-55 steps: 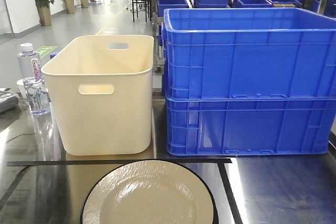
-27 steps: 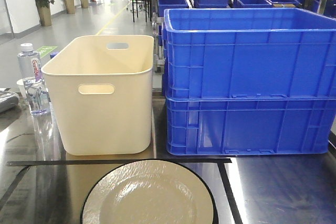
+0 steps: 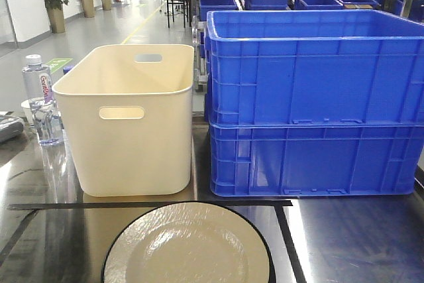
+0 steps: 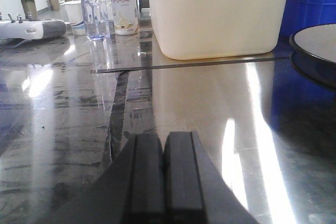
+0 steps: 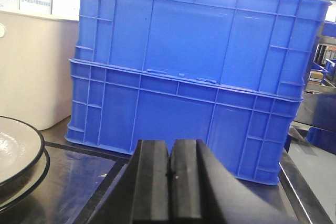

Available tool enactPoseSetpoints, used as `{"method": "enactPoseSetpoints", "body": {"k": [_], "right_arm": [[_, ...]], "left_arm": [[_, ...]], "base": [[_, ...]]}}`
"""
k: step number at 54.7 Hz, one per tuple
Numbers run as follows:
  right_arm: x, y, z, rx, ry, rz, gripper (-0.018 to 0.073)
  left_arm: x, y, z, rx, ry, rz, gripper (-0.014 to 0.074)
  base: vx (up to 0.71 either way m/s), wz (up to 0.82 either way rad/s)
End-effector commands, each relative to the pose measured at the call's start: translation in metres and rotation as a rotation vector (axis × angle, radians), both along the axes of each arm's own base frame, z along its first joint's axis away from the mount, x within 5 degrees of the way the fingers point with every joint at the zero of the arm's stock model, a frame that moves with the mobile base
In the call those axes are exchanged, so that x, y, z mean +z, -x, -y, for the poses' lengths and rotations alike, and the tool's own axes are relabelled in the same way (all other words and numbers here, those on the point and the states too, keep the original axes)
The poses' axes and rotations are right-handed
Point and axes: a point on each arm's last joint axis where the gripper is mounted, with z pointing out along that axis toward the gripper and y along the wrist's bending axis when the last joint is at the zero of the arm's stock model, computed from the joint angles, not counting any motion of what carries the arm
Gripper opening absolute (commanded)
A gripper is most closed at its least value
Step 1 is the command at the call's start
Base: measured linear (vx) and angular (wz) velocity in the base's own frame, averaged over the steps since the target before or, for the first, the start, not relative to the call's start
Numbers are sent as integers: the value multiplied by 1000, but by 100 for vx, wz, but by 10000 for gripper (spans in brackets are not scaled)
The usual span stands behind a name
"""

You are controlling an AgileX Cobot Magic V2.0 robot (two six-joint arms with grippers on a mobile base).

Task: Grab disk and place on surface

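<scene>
A round cream disk with a thin black rim lies flat on the shiny grey metal surface, at the front centre of the front-facing view. Black tape lines cross the tabletop just behind it. In the left wrist view the disk shows at the right edge, well ahead and right of my left gripper, which is shut with nothing in it. The right wrist view has the disk at the lower left; my right gripper is shut and empty, to its right. Neither gripper shows in the front-facing view.
A cream plastic bin stands behind the disk on the left, two stacked blue crates on the right. Water bottles and a cup sit at the far left, with a white device beside them.
</scene>
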Motion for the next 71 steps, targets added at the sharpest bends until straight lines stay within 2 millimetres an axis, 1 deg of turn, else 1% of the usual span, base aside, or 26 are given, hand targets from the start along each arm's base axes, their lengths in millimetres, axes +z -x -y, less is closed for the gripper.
{"method": "enactPoseSetpoints", "body": {"k": [1, 28, 31, 33, 36, 40, 41, 44, 46, 47, 51, 60, 71], "right_arm": [[17, 1, 0, -3, -17, 105, -9], [17, 1, 0, -3, -17, 106, -9], [14, 2, 1, -3, -14, 102, -9], [9, 3, 1, -4, -14, 99, -9], [-3, 7, 3, -20, -13, 91, -9], [-27, 13, 6, -51, -27, 71, -9], [-38, 14, 7, -60, -38, 55, -9], [-58, 19, 9, -82, -51, 45, -9], [-64, 21, 10, -92, -56, 49, -9], [-68, 22, 11, -96, -49, 3, -9], [-70, 28, 12, -104, -45, -16, -9], [-78, 27, 11, -104, -34, -93, -9], [-79, 27, 11, -105, -34, -99, -9]], "left_arm": [[3, 0, 0, 6, 11, 86, -7], [3, 0, 0, 6, 11, 86, -7], [3, 0, 0, 6, 11, 86, -7], [3, 0, 0, 6, 11, 86, -7], [3, 0, 0, 6, 11, 86, -7], [3, 0, 0, 6, 11, 86, -7], [3, 0, 0, 6, 11, 86, -7], [3, 0, 0, 6, 11, 86, -7], [3, 0, 0, 6, 11, 86, -7], [3, 0, 0, 6, 11, 86, -7], [3, 0, 0, 6, 11, 86, -7], [3, 0, 0, 6, 12, 82, -7], [3, 0, 0, 6, 12, 80, -7]], "base": [[0, 0], [0, 0], [0, 0], [0, 0], [0, 0], [0, 0], [0, 0], [0, 0], [0, 0], [0, 0], [0, 0], [0, 0], [0, 0]]}}
